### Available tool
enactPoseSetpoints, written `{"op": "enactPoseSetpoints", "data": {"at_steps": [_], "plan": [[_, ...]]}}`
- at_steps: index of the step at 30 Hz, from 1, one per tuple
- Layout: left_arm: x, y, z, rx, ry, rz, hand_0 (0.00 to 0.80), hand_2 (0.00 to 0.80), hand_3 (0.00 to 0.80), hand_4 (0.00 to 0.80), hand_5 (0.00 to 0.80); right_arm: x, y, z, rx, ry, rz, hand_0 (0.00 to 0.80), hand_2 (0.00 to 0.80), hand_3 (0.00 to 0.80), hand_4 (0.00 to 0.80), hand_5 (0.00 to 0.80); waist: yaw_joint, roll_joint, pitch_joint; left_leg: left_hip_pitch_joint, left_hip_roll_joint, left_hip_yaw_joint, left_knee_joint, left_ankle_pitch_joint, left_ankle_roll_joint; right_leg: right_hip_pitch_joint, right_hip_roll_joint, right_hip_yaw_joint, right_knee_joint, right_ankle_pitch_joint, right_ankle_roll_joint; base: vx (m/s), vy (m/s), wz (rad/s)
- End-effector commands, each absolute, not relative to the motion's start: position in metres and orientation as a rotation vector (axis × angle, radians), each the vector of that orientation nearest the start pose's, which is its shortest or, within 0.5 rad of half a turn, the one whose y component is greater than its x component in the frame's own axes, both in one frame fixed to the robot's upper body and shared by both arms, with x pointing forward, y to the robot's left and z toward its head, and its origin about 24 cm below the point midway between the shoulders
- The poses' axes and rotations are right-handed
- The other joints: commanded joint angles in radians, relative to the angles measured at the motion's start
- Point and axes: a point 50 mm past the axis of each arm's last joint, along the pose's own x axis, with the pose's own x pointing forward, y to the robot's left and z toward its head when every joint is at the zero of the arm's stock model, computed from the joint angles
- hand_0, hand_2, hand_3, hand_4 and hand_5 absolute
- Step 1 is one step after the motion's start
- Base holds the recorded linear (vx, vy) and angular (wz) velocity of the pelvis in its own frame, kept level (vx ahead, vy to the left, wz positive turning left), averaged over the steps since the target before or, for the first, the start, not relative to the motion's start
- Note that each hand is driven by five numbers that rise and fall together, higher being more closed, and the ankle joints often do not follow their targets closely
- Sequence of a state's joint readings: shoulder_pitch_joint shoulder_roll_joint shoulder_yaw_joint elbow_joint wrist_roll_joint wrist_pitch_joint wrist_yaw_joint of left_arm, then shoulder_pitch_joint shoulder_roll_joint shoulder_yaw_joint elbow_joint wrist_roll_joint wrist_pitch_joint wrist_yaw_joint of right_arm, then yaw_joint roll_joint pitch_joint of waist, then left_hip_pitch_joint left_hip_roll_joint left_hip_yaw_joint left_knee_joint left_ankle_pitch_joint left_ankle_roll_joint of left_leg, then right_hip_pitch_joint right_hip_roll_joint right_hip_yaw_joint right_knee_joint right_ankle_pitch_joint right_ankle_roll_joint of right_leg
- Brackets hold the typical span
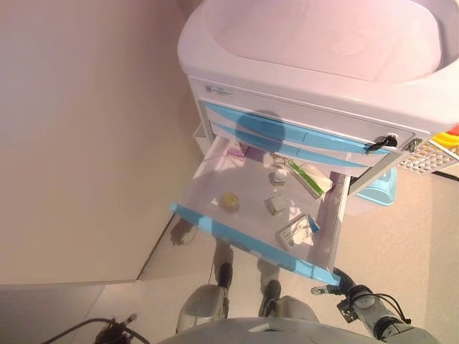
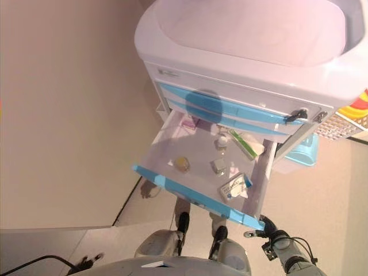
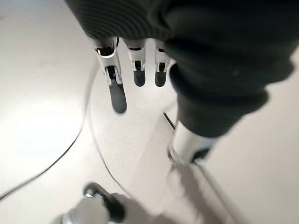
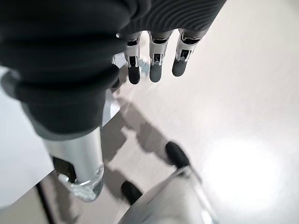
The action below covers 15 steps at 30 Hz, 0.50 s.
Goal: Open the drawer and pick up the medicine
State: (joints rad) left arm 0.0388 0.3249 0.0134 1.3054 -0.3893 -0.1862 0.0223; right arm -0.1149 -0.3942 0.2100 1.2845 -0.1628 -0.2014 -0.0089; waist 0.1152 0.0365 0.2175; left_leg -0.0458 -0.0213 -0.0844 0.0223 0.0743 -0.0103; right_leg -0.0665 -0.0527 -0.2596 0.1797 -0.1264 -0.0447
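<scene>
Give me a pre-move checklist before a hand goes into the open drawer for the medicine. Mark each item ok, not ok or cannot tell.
1. Drawer pulled out enough to reach in: ok, its tray is exposed under the cart's upper blue-fronted drawers.
2. Medicine visible: ok, a green-and-white box lies at the back, a small bottle beside it, a white box with a blue end near the front.
3. Which item is wanted: cannot tell.
4. Left hand free: ok, fingers straight, holding nothing.
5. Right hand free: ok, fingers straight, holding nothing.
6. Hands near the drawer: not ok, both hang over the floor.
</scene>
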Motion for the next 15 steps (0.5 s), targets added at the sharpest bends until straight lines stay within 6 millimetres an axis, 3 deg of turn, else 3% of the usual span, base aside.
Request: {"op": "enactPoseSetpoints", "data": {"at_steps": [1, 5, 8, 12, 15], "plan": [[0.104, 0.277, -0.141, 0.218, 0.979, 0.343, 0.0, 0.0, 0.0, 0.0, 0.0, 0.151, -0.281, -0.127, -0.666, 0.995, -0.065, 0.0, 0.0, 0.0, 0.0, 0.0, -0.017, -0.033, -0.01, 0.014, -0.055, 0.002, 0.022, -0.091, -0.005, 0.09, -0.008, 0.047, -0.125, 0.077, 0.067, 0.118, 0.007, -0.31], [0.119, 0.261, -0.142, 0.3, 0.97, 0.2, 0.0, 0.0, 0.0, 0.0, 0.0, 0.139, -0.302, -0.122, -0.639, 0.997, -0.361, 0.0, 0.0, 0.0, 0.0, 0.0, -0.044, -0.04, -0.029, 0.048, -0.053, 0.024, 0.014, -0.11, 0.016, 0.105, -0.002, 0.079, -0.136, 0.092, 0.078, 0.103, 0.007, -0.36], [0.117, 0.258, -0.144, 0.306, 0.999, 0.152, 0.0, 0.0, 0.0, 0.0, 0.0, 0.147, -0.314, -0.108, -0.646, 0.858, -0.531, 0.0, 0.0, 0.0, 0.0, 0.0, -0.071, -0.049, -0.04, 0.076, -0.051, 0.053, 0.001, -0.124, 0.031, 0.11, 0.0, 0.114, -0.147, 0.108, 0.089, 0.082, 0.01, -0.27], [0.105, 0.259, -0.148, 0.292, 1.066, 0.133, 0.0, 0.0, 0.0, 0.0, 0.0, 0.174, -0.329, -0.075, -0.725, 0.625, -0.651, 0.0, 0.0, 0.0, 0.0, 0.0, -0.102, -0.061, -0.05, 0.103, -0.045, 0.088, -0.023, -0.135, 0.044, 0.109, 0.001, 0.156, -0.158, 0.128, 0.104, 0.032, 0.008, -0.48], [0.091, 0.259, -0.153, 0.231, 1.137, 0.148, 0.0, 0.0, 0.0, 0.0, 0.0, 0.213, -0.322, -0.026, -0.808, 0.329, -0.662, 0.0, 0.0, 0.0, 0.0, 0.0, -0.133, -0.065, -0.058, 0.119, -0.043, 0.113, -0.049, -0.135, 0.049, 0.097, -0.003, 0.18, -0.159, 0.144, 0.12, 0.008, 0.035, -0.33]]}}
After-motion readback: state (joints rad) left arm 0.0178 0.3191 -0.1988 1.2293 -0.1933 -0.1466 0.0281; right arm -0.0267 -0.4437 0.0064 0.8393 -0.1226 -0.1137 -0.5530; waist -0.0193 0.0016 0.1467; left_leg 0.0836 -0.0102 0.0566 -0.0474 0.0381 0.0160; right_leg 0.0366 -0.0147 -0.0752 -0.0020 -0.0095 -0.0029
